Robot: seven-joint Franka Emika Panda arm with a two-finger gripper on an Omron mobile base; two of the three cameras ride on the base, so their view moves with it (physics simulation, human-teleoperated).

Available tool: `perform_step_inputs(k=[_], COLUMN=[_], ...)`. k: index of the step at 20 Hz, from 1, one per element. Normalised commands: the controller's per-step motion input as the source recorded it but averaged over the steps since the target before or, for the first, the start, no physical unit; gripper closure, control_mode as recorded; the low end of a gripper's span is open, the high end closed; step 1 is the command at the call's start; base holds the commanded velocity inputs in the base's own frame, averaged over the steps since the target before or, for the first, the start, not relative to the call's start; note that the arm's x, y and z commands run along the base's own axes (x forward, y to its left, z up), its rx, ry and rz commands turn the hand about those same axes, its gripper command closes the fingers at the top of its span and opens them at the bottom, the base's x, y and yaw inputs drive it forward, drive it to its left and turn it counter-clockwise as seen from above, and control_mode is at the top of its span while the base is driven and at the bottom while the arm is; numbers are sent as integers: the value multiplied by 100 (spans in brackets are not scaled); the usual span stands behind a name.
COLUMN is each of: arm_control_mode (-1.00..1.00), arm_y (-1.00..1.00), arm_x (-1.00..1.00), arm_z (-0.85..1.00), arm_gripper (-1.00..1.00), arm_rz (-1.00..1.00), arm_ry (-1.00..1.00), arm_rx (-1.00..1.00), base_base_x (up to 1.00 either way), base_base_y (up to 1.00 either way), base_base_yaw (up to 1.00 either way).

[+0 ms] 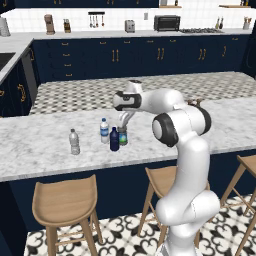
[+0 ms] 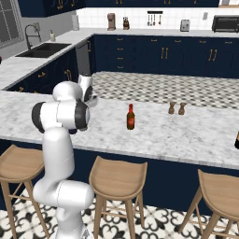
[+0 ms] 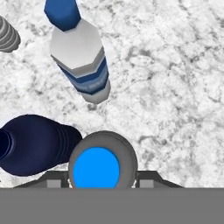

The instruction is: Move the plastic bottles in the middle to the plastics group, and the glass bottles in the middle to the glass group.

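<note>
My gripper (image 1: 122,129) comes down from above on the grey bottle with the blue cap (image 1: 123,136), and its jaws sit tight against both sides. In the hand view the blue cap (image 3: 96,168) lies between the fingertips (image 3: 146,181). The solid navy bottle (image 1: 114,139) (image 3: 35,146) stands right beside it. Just behind stands the clear water bottle with the blue label (image 1: 104,131) (image 3: 81,57), and the greyish unlabelled one (image 1: 74,142) is further left. The amber bottle with the orange-red label (image 2: 130,116) stands alone on the counter. Two small brown shakers (image 2: 176,108) stand further right.
The marble counter (image 1: 40,145) runs across in front of me, with wooden stools (image 1: 65,202) below its front edge. Another dark bottle (image 2: 237,140) shows at the right edge. A second counter (image 1: 75,95) lies behind.
</note>
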Motion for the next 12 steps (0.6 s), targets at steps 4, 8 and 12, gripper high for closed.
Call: perform_step_inputs(k=[4,8,12], arm_control_mode=[-100,-100,-100], arm_y=[0,0,-2], arm_x=[0,0,0], arm_z=[-1,-18,-19], arm_gripper=[100,100,100], arm_rz=[0,0,0], arm_ry=[0,-6,-11], arm_rx=[0,1,0], base_base_x=[0,0,0], base_base_y=[0,0,0], base_base_yaw=[0,0,0])
